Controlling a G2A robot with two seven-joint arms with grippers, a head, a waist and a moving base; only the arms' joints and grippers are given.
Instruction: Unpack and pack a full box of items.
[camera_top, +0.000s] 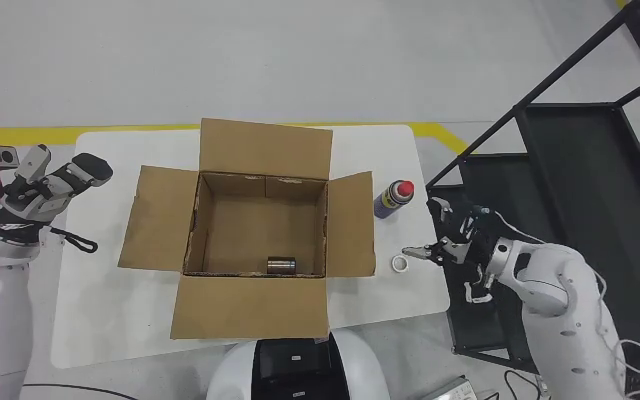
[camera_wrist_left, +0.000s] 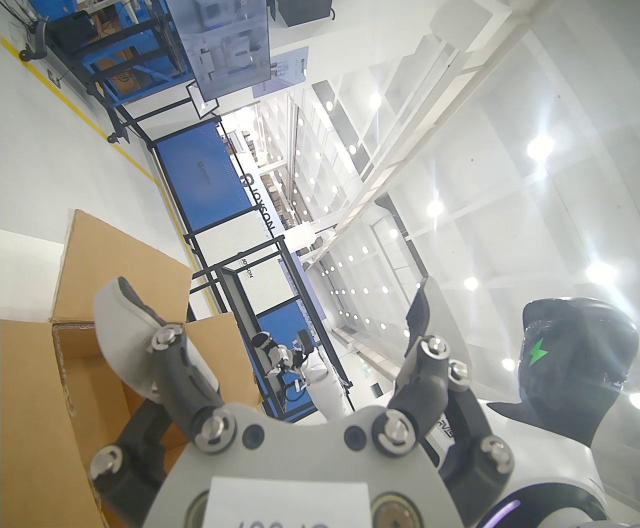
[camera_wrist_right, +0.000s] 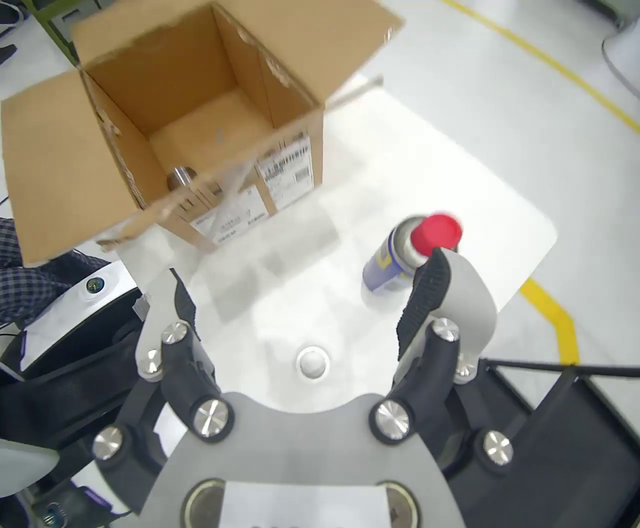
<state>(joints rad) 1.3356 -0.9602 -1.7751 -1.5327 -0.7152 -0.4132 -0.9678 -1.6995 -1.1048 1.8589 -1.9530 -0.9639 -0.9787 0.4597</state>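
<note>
An open cardboard box stands in the middle of the white table, all flaps folded out. A small metal cylinder lies on its floor by the near wall, also visible as the cylinder in the right wrist view. To the right of the box stand a blue spray can with a red cap and a small white ring. My right gripper hangs open at the table's right edge, the ring and can just ahead of it. My left gripper is open and empty off the table's left side.
A black metal rack stands close to the right of the table, beside my right arm. Bare table surface lies left of the box and in front of it. A yellow line runs on the floor behind the table.
</note>
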